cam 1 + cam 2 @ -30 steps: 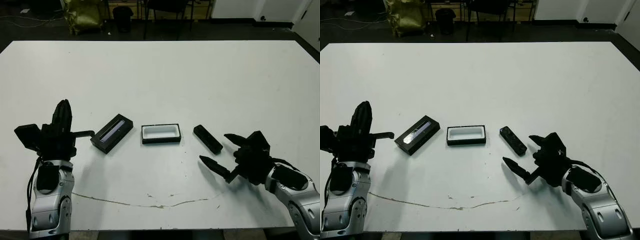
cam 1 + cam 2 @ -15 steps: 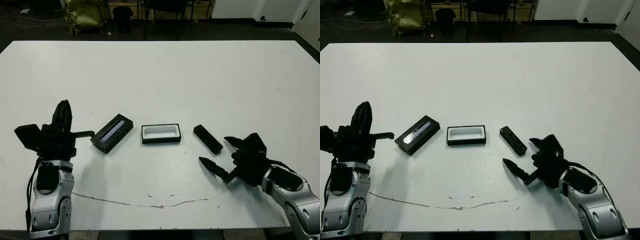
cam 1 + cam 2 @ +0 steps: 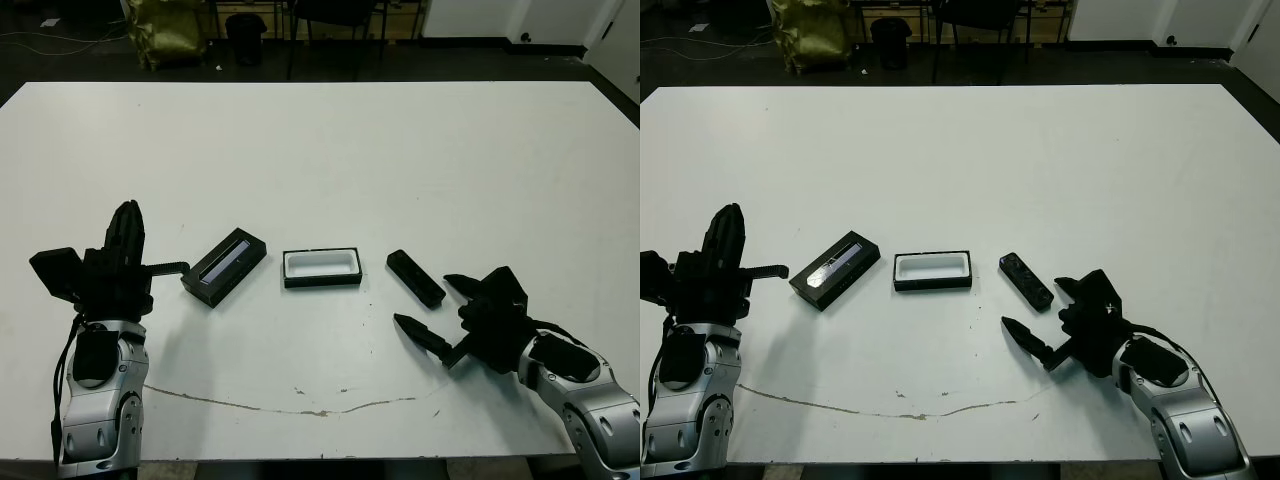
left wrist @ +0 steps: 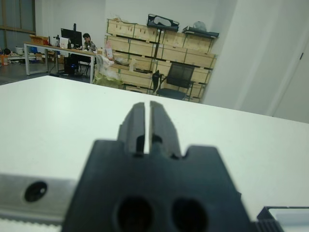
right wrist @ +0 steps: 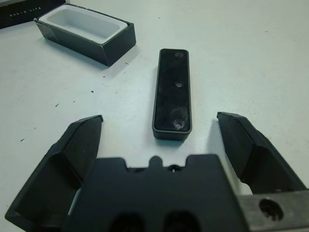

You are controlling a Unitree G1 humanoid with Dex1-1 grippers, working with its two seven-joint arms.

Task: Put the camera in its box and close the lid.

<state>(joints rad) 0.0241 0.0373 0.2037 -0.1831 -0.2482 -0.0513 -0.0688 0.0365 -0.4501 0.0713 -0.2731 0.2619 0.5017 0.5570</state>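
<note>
Change noted: the right gripper [image 3: 448, 318] has crept a little further in toward the camera [image 3: 415, 277] over the last second, low over the tabletop [image 3: 330, 150]. Its fingers are spread wide and hold nothing. In the right wrist view the camera lies straight ahead between the two fingers [image 5: 72, 154], lengthwise to them, not yet touched. Nothing else has shifted; the left gripper [image 3: 125, 232] has kept its place at the near left.

Meaning for the task: this reads as the approach to the first pick-up. No step is done yet; the camera is still outside the box and the lid is off.

Count:
- Camera: one, flat on the tabletop, just right of the box, angled toward the right gripper.
- Box [image 3: 321, 267]: one, open, white lining showing, nothing inside, at the middle of the near row.
- Lid [image 3: 224, 266]: one, stripe up, lying left of the box and apart from it.
- Grippers: two. Right, wide open and unladen. Left, upright beside the lid, fingers [image 4: 136, 126] pressed nearly together with a thin slit between, holding nothing.
</note>
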